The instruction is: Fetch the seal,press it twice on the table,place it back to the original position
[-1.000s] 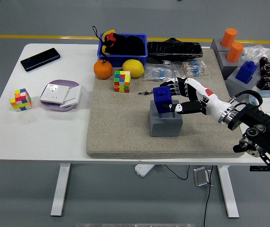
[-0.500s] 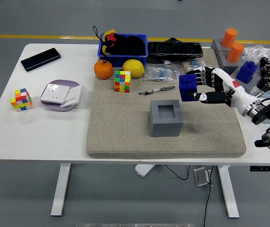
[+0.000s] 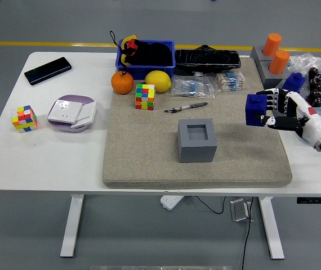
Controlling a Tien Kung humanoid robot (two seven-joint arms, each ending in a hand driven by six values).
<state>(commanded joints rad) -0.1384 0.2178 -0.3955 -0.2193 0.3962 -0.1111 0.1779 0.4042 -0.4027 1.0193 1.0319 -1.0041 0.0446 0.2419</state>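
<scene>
A blue seal (image 3: 257, 109), a small block with a knob on top, hangs above the right part of the beige felt mat (image 3: 143, 152). My right hand (image 3: 273, 112) is shut on it, fingers wrapped around its right side. The grey holder block (image 3: 197, 140) with a square recess stands in the middle of the mat, its recess bare. The seal is well to the right of the holder and clear of it. My left arm is out of the picture.
On the mat's far side lie a pen (image 3: 185, 107), a Rubik's cube (image 3: 145, 97), an orange (image 3: 122, 82), a lemon (image 3: 158, 81) and a blue bin (image 3: 146, 57). At right stand another blue seal (image 3: 293, 85) and orange seals (image 3: 275, 53). At left are a phone (image 3: 48, 70) and a second cube (image 3: 25, 118).
My right hand has lifted the blue seal out of the grey holder and carried it right, from the mat's middle to near its right edge. The holder's recess now shows bare.
</scene>
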